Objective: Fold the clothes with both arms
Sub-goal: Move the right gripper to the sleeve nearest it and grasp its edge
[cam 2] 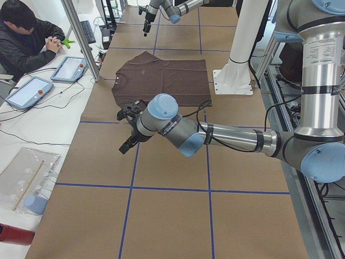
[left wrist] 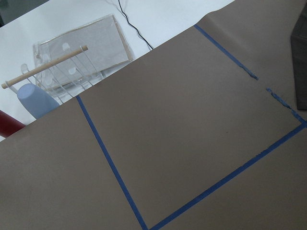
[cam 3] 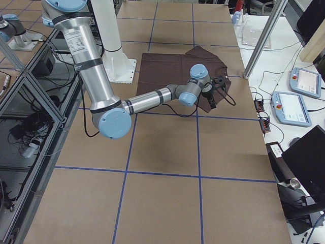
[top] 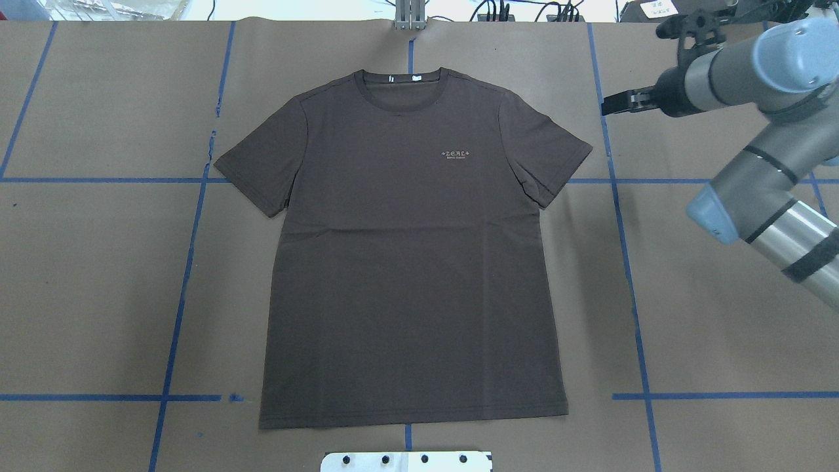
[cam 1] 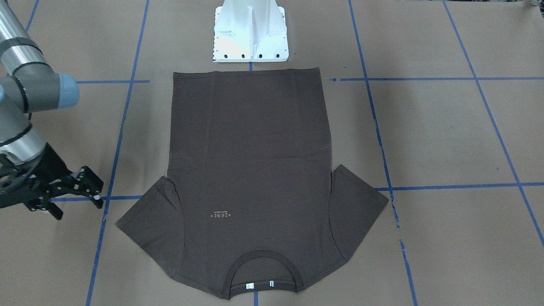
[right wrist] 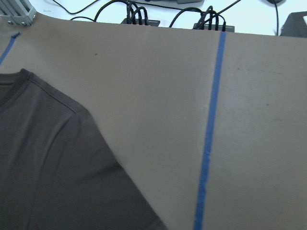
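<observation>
Left gripper (cam 2: 126, 132): we are hovering it near the shirt (top: 409, 249); it is empty; whether it is open or closed we cannot tell.
Right gripper (cam 1: 80, 207): we are holding it spread, empty, beside a sleeve (cam 1: 148, 223).

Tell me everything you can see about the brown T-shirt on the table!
The T-shirt is dark brown, soft-looking cloth with short sleeves, a ribbed round collar, small pale chest lettering and white neck tags. It lies flat, front up, unfolded, both sleeves spread, only faintly creased. Its collar points away from the robot's white base, hem near it. It rests on brown paper; nothing else touches it.
</observation>
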Available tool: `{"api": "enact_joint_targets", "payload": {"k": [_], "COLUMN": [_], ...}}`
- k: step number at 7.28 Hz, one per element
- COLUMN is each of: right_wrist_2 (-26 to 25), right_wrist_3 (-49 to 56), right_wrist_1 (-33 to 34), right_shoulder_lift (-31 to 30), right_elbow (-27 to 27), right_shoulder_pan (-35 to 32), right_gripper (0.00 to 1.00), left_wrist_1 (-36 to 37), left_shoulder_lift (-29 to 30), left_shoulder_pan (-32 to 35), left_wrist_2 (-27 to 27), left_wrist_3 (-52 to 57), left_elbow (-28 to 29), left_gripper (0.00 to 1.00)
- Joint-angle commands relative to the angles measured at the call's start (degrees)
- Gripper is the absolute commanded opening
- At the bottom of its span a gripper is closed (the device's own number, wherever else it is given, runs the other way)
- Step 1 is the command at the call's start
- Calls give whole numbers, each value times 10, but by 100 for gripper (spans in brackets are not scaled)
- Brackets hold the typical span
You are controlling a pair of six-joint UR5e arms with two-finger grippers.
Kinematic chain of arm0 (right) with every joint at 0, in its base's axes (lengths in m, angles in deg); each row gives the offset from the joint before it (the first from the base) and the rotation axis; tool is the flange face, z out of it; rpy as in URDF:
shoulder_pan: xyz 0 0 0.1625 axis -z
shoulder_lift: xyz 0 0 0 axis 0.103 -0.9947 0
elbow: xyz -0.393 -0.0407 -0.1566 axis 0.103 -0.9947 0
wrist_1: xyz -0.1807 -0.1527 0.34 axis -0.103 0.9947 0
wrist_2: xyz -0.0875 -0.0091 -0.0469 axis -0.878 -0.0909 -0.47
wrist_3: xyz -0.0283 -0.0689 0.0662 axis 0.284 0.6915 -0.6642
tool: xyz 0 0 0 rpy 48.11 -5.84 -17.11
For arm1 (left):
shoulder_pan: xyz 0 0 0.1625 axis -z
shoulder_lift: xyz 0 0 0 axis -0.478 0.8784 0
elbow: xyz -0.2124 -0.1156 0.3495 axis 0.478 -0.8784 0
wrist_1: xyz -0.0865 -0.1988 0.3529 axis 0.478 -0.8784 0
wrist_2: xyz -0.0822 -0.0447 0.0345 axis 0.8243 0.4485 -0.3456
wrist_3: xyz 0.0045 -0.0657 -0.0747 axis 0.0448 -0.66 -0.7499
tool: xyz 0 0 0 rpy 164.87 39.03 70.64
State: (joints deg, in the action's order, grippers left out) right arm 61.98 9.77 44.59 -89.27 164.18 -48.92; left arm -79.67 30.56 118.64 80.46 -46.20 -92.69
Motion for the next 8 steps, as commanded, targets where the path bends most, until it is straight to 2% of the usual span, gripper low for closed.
{"api": "enact_joint_targets", "payload": {"k": [1, 3, 5, 8], "right_wrist_2": [-27, -44, -73, -75], "right_wrist_3": [-39, -43, -46, -47], "right_wrist_1": [-43, -43, -43, -43], "right_shoulder_lift": [24, 24, 23, 25], "right_elbow": [-55, -76, -88, -95], "right_shoulder_pan": [35, 45, 60, 65], "right_gripper": [82, 74, 74, 73], "left_wrist_1": [0, 0, 0, 0], "left_shoulder_lift": [0, 0, 0, 0], "left_shoulder_pan": [0, 0, 0, 0], "left_wrist_2": [0, 0, 0, 0], "left_wrist_3": [1, 2, 4, 6], "left_elbow": [-1, 0, 0, 1], "left_gripper": [100, 100, 100, 100]}}
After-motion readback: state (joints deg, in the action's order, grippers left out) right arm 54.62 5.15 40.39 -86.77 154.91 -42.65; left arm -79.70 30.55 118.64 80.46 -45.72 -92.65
